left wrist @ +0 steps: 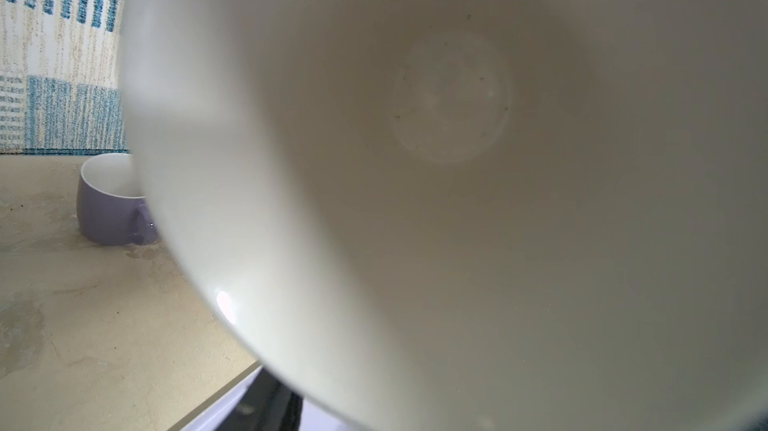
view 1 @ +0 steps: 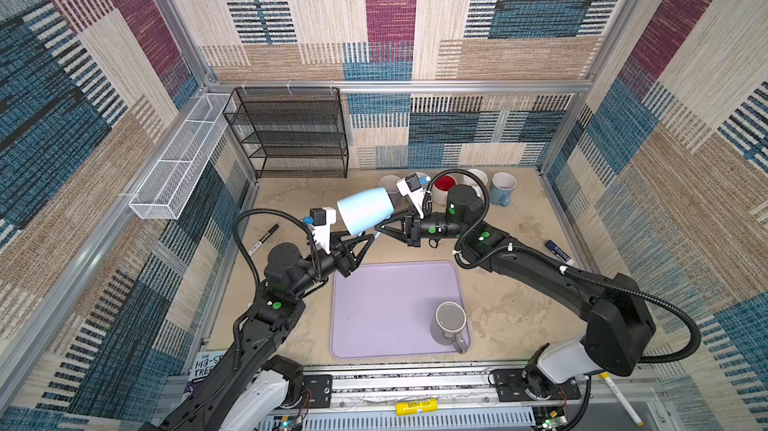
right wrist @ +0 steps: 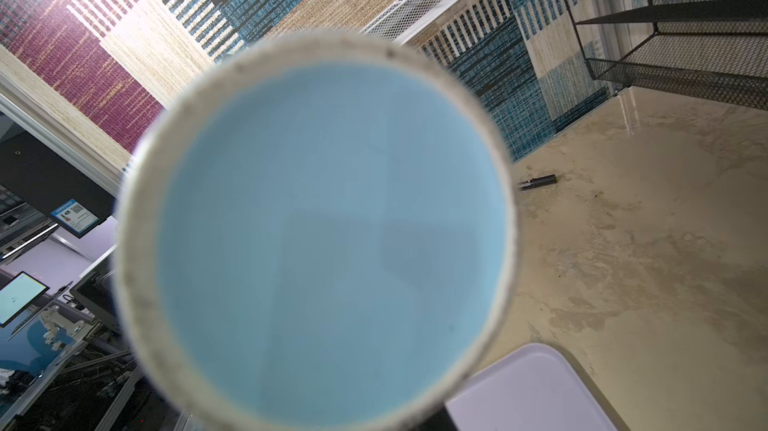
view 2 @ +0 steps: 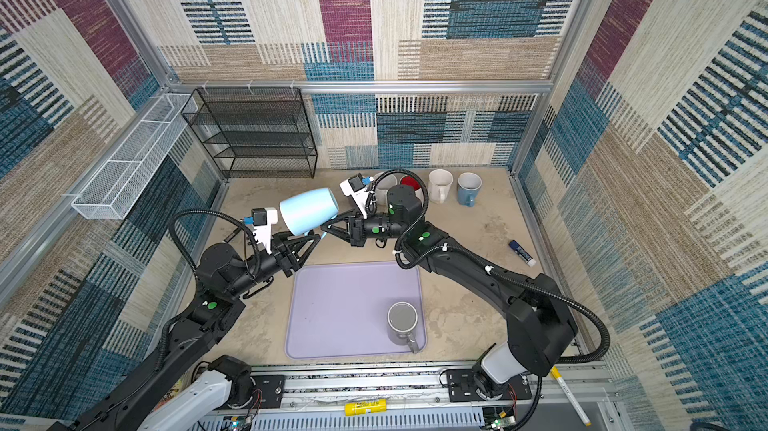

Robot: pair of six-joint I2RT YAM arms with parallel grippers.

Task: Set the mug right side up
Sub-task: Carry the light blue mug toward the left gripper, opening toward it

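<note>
I'm holding the mug (view 1: 365,211) sideways in midair, right pincer (view 1: 380,228) pinched together (left pincer (view 1: 368,240): cannot tell); next I'm likely rotating its mouth upward.

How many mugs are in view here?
7: a light blue mug held aloft, a grey mug on the tray, and a lavender mug, partly hidden mug, red-lined mug, white mug and dusty blue mug in a back row; the right arm may hide others.

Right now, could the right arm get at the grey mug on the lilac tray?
Probably yes: the grey mug stands on the right arm's side of the lilac tray, nothing between. But the right gripper is shut beside the raised light blue mug.
</note>
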